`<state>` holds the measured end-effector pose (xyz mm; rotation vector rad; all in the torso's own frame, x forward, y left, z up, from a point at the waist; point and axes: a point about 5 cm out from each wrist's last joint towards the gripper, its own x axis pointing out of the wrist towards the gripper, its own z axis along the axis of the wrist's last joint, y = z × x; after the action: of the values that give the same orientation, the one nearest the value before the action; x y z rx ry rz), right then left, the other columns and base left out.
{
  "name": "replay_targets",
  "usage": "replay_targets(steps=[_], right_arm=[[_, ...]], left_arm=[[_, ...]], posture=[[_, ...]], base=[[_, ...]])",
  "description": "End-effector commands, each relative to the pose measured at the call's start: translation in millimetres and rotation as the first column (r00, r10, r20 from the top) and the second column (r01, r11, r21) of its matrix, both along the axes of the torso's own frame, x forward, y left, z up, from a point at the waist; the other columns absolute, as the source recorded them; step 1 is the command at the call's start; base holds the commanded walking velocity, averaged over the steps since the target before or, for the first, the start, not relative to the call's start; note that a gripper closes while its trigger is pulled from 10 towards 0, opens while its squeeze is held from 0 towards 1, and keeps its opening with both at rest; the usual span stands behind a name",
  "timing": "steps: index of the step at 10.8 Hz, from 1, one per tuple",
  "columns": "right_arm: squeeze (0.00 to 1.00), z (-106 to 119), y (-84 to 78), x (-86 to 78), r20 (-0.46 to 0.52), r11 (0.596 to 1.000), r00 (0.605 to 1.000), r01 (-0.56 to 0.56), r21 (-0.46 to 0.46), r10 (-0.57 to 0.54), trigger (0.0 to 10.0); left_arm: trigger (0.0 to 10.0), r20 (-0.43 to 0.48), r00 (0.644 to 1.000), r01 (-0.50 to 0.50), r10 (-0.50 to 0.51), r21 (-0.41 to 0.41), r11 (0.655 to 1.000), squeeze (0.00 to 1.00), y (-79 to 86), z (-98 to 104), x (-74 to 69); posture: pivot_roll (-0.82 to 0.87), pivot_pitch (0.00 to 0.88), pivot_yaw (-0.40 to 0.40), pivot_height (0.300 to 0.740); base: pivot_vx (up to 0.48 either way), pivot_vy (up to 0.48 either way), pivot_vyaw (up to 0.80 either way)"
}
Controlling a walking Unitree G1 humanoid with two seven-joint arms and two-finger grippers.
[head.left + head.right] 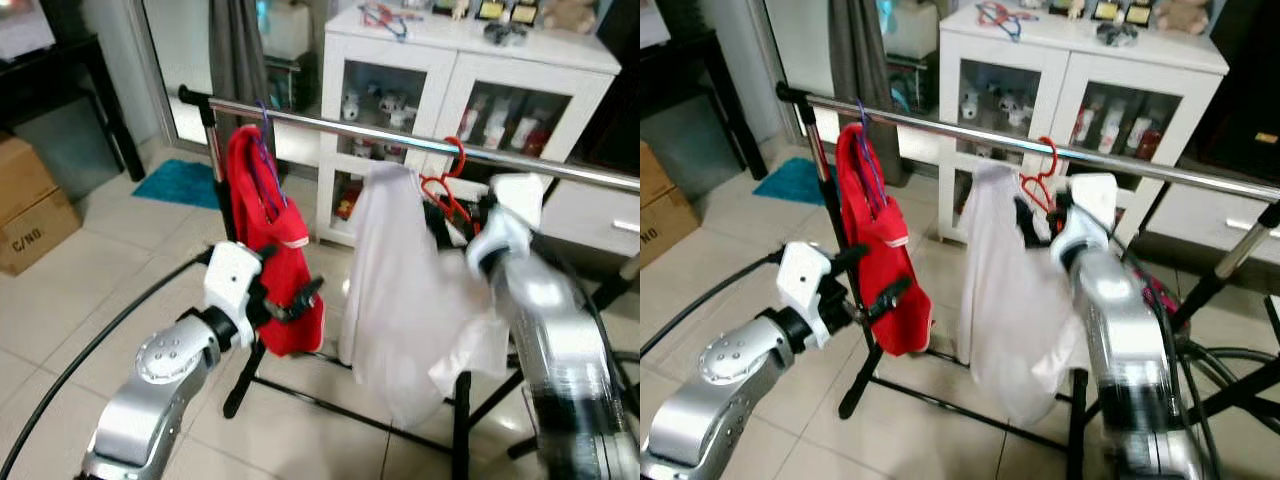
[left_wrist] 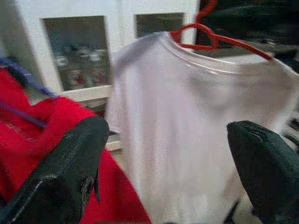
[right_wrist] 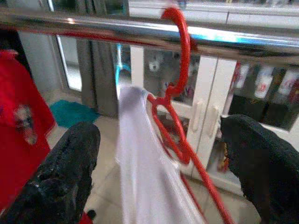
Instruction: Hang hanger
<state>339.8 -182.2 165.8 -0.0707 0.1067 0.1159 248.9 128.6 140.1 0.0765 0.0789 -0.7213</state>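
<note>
A red hanger (image 3: pixel 180 116) carries a white shirt (image 1: pixel 400 300), and its hook sits over the chrome rail (image 1: pixel 330 125) of a clothes rack. My right gripper (image 1: pixel 1040 215) is open just in front of the hanger's neck, its fingers (image 3: pixel 70 172) on either side and apart from it. A red shirt (image 1: pixel 265 230) on a blue hanger (image 1: pixel 262 150) hangs at the rail's left end. My left gripper (image 1: pixel 290 295) is open low beside the red shirt's hem, between the two garments, holding nothing.
A white glass-door cabinet (image 1: pixel 450 80) stands right behind the rack. The rack's black legs (image 1: pixel 240 385) spread over the tiled floor. A cardboard box (image 1: pixel 30 210) is at the far left, with a teal mat (image 1: pixel 180 182) beyond it and a black cable (image 1: pixel 90 350) running through the air to my left gripper.
</note>
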Motion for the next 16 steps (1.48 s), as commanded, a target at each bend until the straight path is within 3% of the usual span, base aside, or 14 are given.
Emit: replay_targets(steps=[1, 2, 4, 5, 8, 9, 10, 16], right_arm=[[0.00, 1, -8.6, 8.5, -0.006, 0.999, 1.000, 0.028, -0.028, -0.028, 10.0], [0.00, 6, -10.3, 26.5, -0.043, 0.997, 0.999, -0.006, -0.071, 0.002, 10.0], [0.00, 9, -13.3, 45.5, -0.110, 0.991, 0.993, -0.059, -0.123, 0.046, 10.0], [0.00, 12, -22.8, 54.6, -0.152, 0.985, 0.988, -0.026, -0.169, -0.001, 10.0], [0.00, 10, -38.8, 57.3, -0.228, 0.986, 0.973, -0.008, -0.167, -0.030, 10.0], [0.00, 7, -41.6, 56.4, -0.247, 0.985, 0.969, -0.020, -0.174, -0.024, 4.4], [0.00, 4, -41.2, 55.5, -0.259, 0.984, 0.966, -0.067, -0.168, 0.021, 0.0], [0.00, -1, -41.6, 55.8, -0.265, 0.985, 0.964, -0.049, -0.163, 0.004, 0.0]], left_arm=[[10.0, -0.002, 0.997, 0.074, -0.074, 0.002, 0.997, 0.00, -6.7, 5, -2.6], [10.0, -0.020, 0.991, 0.131, -0.131, 0.017, 0.991, 0.00, -7.7, 5, -5.7], [10.0, -0.031, 0.986, 0.163, -0.162, 0.019, 0.986, 0.00, -7.4, 6, -6.8], [10.0, -0.050, 0.977, 0.208, -0.207, 0.020, 0.978, 0.00, -8.3, 6, -11.7], [10.0, -0.063, 0.972, 0.230, -0.228, 0.020, 0.973, 0.00, -6.6, 7, -16.0], [10.0, -0.067, 0.969, 0.239, -0.237, 0.021, 0.971, 0.00, -7.2, 7, -16.5], [10.0, -0.067, 0.966, 0.253, -0.251, 0.020, 0.967, 0.00, -8.9, 8, -16.4], [10.0, -0.061, 0.964, 0.261, -0.259, 0.024, 0.965, 0.00, -9.1, 9, -14.5]], posture=[[0.02, 0.000, -0.011, 0.740], [0.03, 0.000, -0.012, 0.740], [0.03, 0.000, -0.012, 0.740], [0.04, 0.000, -0.017, 0.740], [0.04, 0.000, -0.018, 0.740], [0.03, 0.000, -0.016, 0.740], [0.03, 0.000, -0.012, 0.740], [0.04, 0.000, -0.010, 0.740]], base=[[0.000, 0.000, 0.00], [0.000, 0.000, 0.00], [0.000, 0.000, 0.00], [0.000, 0.000, 0.00], [0.000, 0.000, 0.00], [0.000, 0.000, 0.00], [0.000, 0.000, 0.00], [0.000, 0.000, 0.00]])
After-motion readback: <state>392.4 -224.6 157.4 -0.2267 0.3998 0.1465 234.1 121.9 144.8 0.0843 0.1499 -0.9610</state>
